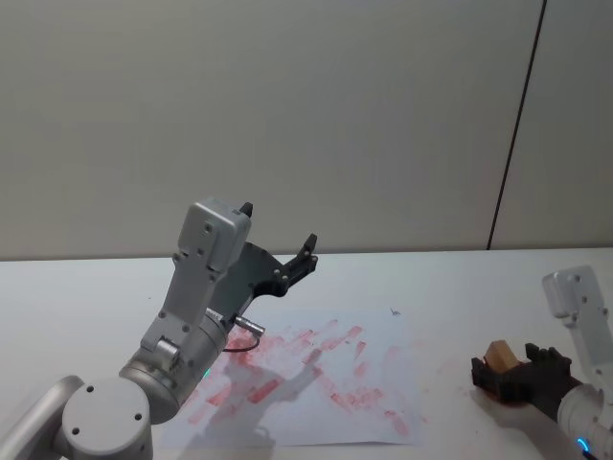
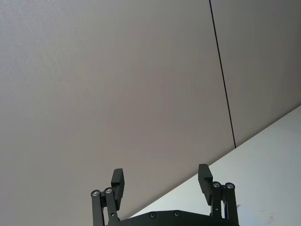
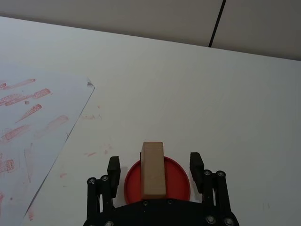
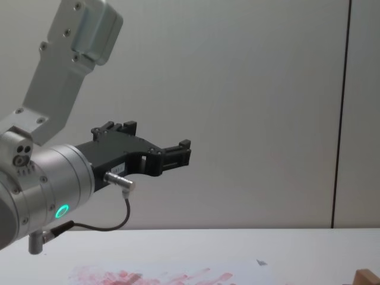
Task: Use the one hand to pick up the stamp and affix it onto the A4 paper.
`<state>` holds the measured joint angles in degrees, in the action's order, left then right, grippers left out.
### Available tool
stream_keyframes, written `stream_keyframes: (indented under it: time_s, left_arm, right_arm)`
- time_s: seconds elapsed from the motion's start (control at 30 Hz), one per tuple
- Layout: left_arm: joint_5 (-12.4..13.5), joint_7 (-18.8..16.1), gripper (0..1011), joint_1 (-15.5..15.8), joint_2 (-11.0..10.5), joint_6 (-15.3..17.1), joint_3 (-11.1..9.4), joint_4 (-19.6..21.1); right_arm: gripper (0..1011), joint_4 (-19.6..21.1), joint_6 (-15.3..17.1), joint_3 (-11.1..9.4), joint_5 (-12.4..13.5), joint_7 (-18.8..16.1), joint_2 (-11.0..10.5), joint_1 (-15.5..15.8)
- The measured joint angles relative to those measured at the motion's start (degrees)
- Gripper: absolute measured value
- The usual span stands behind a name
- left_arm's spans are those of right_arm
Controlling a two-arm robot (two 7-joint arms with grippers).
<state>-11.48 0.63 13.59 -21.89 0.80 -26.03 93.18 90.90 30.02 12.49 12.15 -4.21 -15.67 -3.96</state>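
I see my left gripper (image 1: 276,241) raised high at about ten o'clock, jaws spread wide and empty, pointing away toward twelve, while my right gripper (image 1: 512,372) sits low at four o'clock, its dark fingers (image 3: 113,168) parted.

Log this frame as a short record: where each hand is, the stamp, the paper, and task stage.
right hand: low at the table's right side, fingers open either side of the stamp, not closed on it
stamp: upright wooden block on a red ink pad
A4 paper: flat on the table, left of the pad, covered in red marks
left hand: raised above the paper, open, holding nothing
stage: stamp set back on the pad and just released
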Motion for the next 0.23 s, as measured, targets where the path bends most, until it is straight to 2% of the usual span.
stream_keyframes:
  time_s: [0.13,0.23]
  left_arm:
    - [0.0,0.0,1001,0.0,0.0,0.0,0.0,0.0]
    - [0.0,0.0,1002,0.0,0.0,0.0,0.0,0.0]
  right_arm:
    - [976,-0.08,-0.04,0.0,-0.04,0.03,0.02,-0.01]
    - [1001,-0.11,-0.06,0.0,-0.06,0.05,0.03,-0.03]
